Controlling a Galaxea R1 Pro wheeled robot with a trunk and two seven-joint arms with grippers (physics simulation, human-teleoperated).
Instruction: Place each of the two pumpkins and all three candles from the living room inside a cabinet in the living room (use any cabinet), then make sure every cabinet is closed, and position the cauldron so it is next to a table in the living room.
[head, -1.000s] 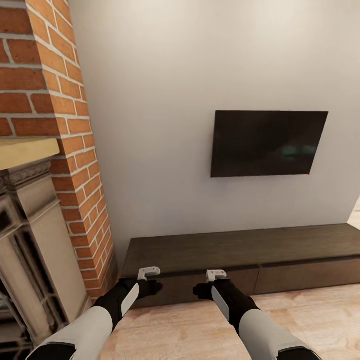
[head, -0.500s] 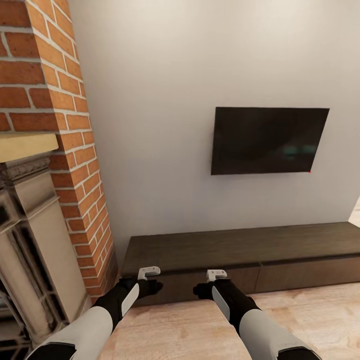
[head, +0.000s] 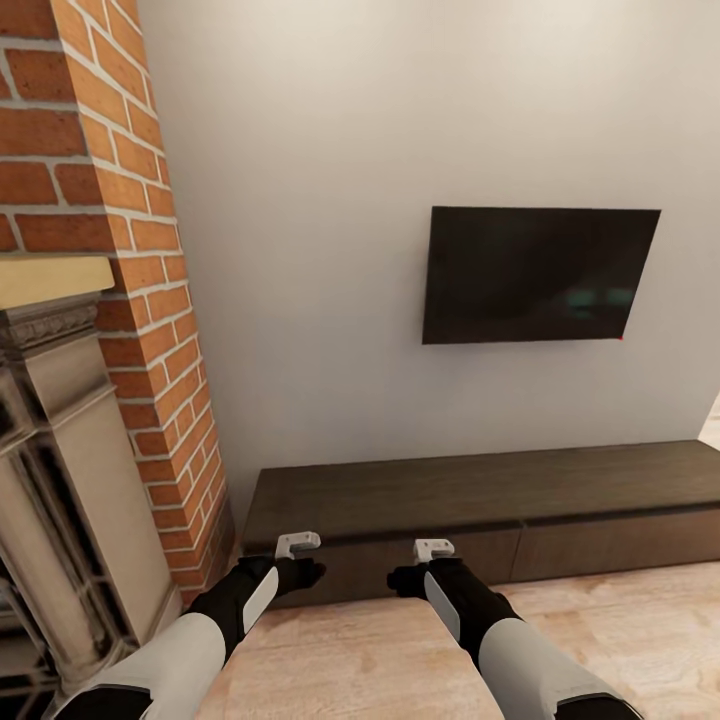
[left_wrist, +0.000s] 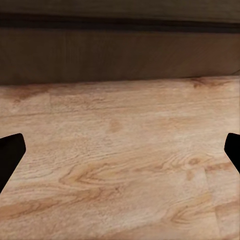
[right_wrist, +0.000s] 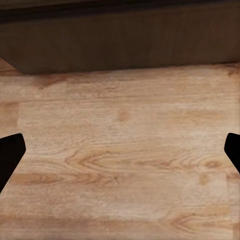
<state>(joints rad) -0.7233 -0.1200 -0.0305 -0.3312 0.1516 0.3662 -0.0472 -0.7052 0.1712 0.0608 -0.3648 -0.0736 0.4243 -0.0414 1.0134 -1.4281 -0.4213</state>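
Observation:
The cabinet (head: 480, 500), a long low dark brown unit with plain drawer fronts, stands shut against the white wall ahead. Both arms hang low in front of its left part. My left gripper (head: 303, 573) and right gripper (head: 405, 578) hover over the wood floor just short of it. In the left wrist view the dark fingertips (left_wrist: 10, 155) sit far apart at the frame's edges with nothing between them. The right wrist view has its fingertips (right_wrist: 10, 152) equally wide and empty, with the cabinet front (right_wrist: 120, 42) beyond. The pumpkins, candles and cauldron are out of view.
A red brick chimney (head: 110, 250) with a pale stone fireplace surround (head: 60, 480) stands close at the left. A black television (head: 535, 275) hangs on the wall above the cabinet. Light wood floor (head: 620, 640) stretches to the right.
The whole head view has shifted slightly, with the television and cabinet now a little higher in the picture. Both arms keep the same pose.

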